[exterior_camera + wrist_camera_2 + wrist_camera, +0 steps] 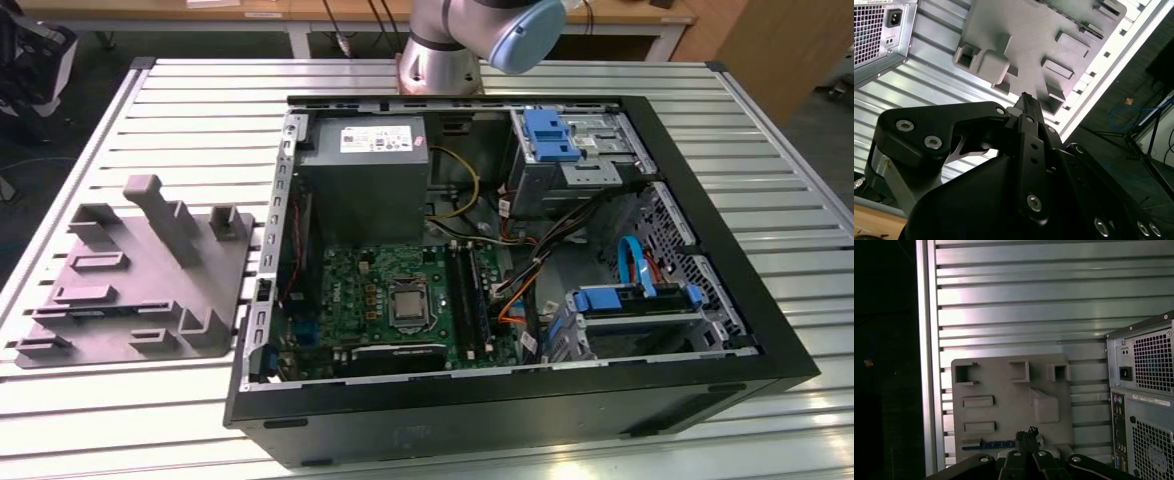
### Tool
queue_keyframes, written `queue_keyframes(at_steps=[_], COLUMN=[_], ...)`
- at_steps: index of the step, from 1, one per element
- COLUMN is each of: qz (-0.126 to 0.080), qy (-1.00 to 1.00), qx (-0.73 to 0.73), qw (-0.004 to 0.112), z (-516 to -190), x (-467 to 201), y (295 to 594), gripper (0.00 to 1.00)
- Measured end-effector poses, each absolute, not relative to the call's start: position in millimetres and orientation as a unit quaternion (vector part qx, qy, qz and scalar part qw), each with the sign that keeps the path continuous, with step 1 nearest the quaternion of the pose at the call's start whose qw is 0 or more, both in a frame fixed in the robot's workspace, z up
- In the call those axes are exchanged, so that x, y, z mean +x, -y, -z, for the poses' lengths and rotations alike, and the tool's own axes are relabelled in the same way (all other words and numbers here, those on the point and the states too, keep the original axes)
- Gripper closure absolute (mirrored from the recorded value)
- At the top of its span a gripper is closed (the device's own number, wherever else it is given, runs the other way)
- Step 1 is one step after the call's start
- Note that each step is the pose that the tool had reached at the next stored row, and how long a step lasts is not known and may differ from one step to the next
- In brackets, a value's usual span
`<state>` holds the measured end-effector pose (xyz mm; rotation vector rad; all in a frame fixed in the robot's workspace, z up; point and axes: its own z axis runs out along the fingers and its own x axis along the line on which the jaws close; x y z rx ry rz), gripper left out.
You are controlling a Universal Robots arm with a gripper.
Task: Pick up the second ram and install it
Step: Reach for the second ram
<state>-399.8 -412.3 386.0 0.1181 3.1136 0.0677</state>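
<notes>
In the first wrist view a thin dark-blue strip, apparently the second ram (985,444), stands on edge in a slotted holder on the grey moulded tray (1004,405). My gripper (1026,432) hangs above the tray, just beside the strip's end. Its two black fingers are pressed together with nothing between them. The second wrist view has the same shut fingertips (1026,97) pointing at the tray (1024,35) from well above. In the exterior view the open computer case (507,250) lies on its side, with the black memory sockets (463,285) on the green motherboard.
The tray (134,275) sits on the slatted metal table (187,110), at the exterior view's left of the case. It carries upright posts and blocks. The arm's base (441,50) stands behind the case. The case's rear panel (1144,410) is close to the tray.
</notes>
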Motion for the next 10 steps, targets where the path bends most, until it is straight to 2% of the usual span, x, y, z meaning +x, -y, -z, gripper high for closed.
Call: queue_keyframes(at_steps=[10], qz=[-0.022], qy=[-0.999], qx=[0.038], qw=[0.012], z=[-383.4], x=[-405.6], y=[416.9], gripper=[0.9])
